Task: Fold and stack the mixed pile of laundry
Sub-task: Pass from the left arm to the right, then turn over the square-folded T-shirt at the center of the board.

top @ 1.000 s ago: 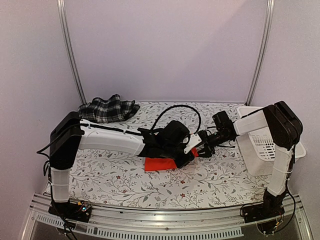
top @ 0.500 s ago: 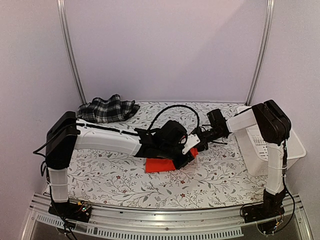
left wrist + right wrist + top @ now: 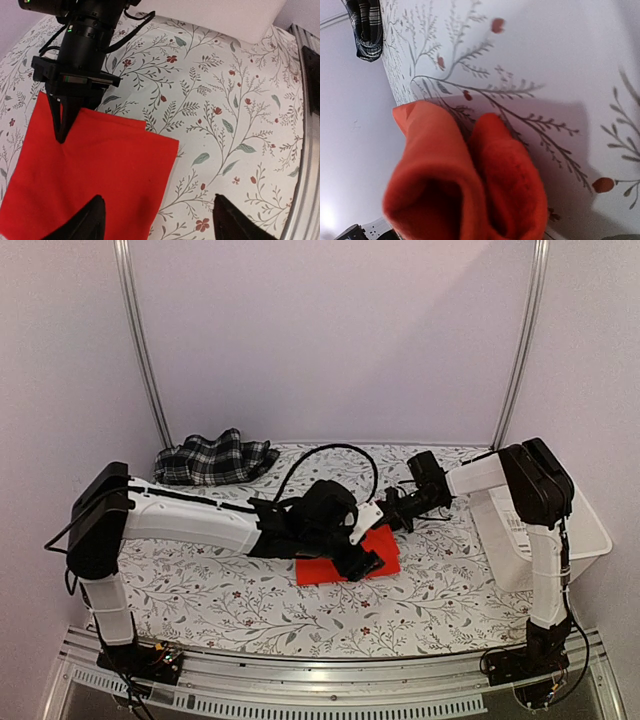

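The red shirt [image 3: 325, 572] lies folded flat on the floral table cover, mid-table. My left gripper [image 3: 368, 562] hovers open over the shirt's right edge. In the left wrist view it [image 3: 160, 220] has one fingertip [image 3: 92, 217] above the red shirt [image 3: 95, 165] and the other above bare cover. My right gripper [image 3: 383, 523] is shut on the shirt's far edge, its closed tips [image 3: 61, 130] pinching the cloth. In the right wrist view bunched red cloth [image 3: 465, 185] hides its fingers. The plaid garment [image 3: 215, 460] lies crumpled at the back left, and also shows in the right wrist view [image 3: 365, 27].
A white plastic basket [image 3: 545, 540] stands at the right edge of the table, behind the right arm. The floral table cover [image 3: 220, 590] spreads under everything. The left arm stretches across the table's middle from the left.
My left gripper opened and let go of the red shirt, which now lies wider and flatter. My right gripper closed on the shirt's far edge as that arm reached further left.
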